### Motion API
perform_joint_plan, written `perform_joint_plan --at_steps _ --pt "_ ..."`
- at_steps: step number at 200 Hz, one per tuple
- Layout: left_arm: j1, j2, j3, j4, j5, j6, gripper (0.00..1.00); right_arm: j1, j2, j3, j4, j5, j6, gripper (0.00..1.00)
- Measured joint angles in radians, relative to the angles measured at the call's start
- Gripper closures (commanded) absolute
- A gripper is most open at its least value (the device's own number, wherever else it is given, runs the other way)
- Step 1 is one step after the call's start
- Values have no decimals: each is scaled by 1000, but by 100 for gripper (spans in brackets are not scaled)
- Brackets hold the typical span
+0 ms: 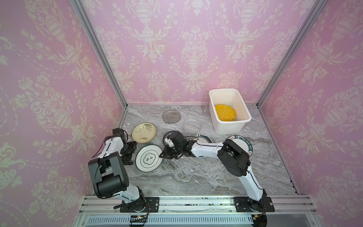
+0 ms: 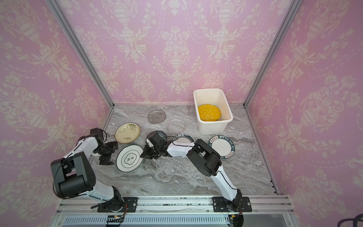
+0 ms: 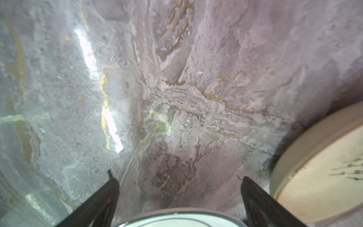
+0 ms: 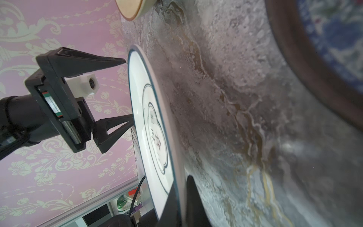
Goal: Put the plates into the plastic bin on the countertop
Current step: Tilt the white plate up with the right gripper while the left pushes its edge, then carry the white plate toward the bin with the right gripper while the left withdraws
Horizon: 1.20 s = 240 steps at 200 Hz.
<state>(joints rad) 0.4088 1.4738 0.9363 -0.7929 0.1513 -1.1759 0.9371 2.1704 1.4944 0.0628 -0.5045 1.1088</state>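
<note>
Marble countertop (image 1: 196, 173) fills the lower middle of both top views, with the front rail (image 1: 196, 200) across the bottom.

Nearest plate you've got is the white dark-rimmed plate (image 1: 149, 158), left of centre on the counter. Right gripper (image 1: 162, 155) sits left of the middle, clamped on that plate's right rim. The right wrist view shows one finger over the rim and one under. Can't tell if the rim is off the surface.

Left gripper (image 1: 132, 154) is at the plate's left edge, jaws wide apart, holding nothing. The left wrist view gives you two fingers (image 3: 112, 188) and a sliver of plate rim at the bottom edge.

Further back:
- Cream sprig plate (image 1: 144, 132), up-left of the gripped plate. It's whole in both top views and cut off in both wrist views.
- Teal plate (image 2: 162, 134) is mostly hidden under the right wrist, only a crescent showing. The right wrist view has its blue pattern blurred in the upper right corner.
- Second white plate (image 1: 204, 139) is largely under the right forearm.
- Lettered white plate (image 2: 222, 146), right of centre, has its edge covered by the elbow.
- Smoky glass plate (image 1: 171, 117) is readable. Clear glass plate (image 1: 192, 125) is just a faint outline on the marble.

Plastic bin (image 1: 229, 127) stands upper right on the counter by the back wall, with the orange dotted plate (image 1: 225, 113) inside on the bottom. A dark sliver sits under that plate's right edge, can't tell what. Pink wallpaper (image 1: 196, 49) is behind.
</note>
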Motion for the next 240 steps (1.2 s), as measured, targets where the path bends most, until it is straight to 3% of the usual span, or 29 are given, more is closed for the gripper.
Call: perform_joint_plan --at_steps 39,72,103,131,182,240 --pt "-11 -216 -40 -13 -7 0 1 8 -208 -84 -137 59 -52 93" --pt "-89 -401 -103 46 9 -19 1 13 -373 -122 -261 113 -89 92" --pt "-135 -644 -169 128 56 -49 1 13 -501 -121 -391 171 -132 94" --pt "-147 -767 -164 173 111 -21 1 -2 -594 -121 -513 214 -155 95" --pt "-209 -748 -47 237 233 92 1 -180 -700 -82 -637 217 -143 98" --pt "-558 -489 203 321 170 295 1 -451 -700 24 -589 132 -72 100"
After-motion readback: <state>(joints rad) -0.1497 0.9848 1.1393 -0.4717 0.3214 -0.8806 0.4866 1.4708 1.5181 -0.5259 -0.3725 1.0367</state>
